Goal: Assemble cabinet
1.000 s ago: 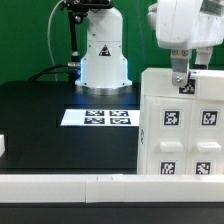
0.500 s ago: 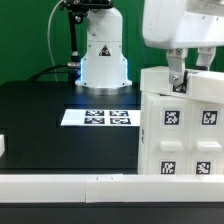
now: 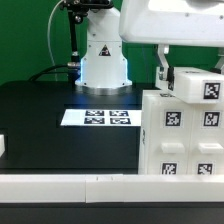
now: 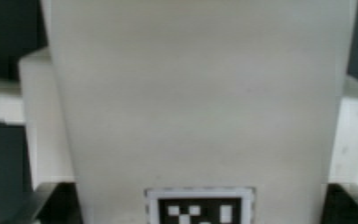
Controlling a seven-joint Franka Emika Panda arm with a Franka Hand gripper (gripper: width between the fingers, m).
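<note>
The white cabinet body (image 3: 180, 140), chunky panels with black-and-white tags, stands at the exterior view's right. My gripper (image 3: 172, 72) is shut on a white top panel (image 3: 198, 85) and holds it turned askew on top of the body. One dark finger (image 3: 163, 66) shows at the panel's left end; the other is hidden. In the wrist view the panel (image 4: 194, 100) fills the picture, with a tag (image 4: 202, 207) near my gripper (image 4: 202, 212). The dark fingers (image 4: 48, 203) flank its sides.
The marker board (image 3: 97, 117) lies on the black table in front of the arm's white base (image 3: 103, 58). A long white rail (image 3: 70, 186) runs along the front edge. A small white part (image 3: 3, 146) sits at the exterior view's left edge.
My gripper has closed and turned. The top panel it grips has turned on the cabinet body and now sits askew on top of it.
</note>
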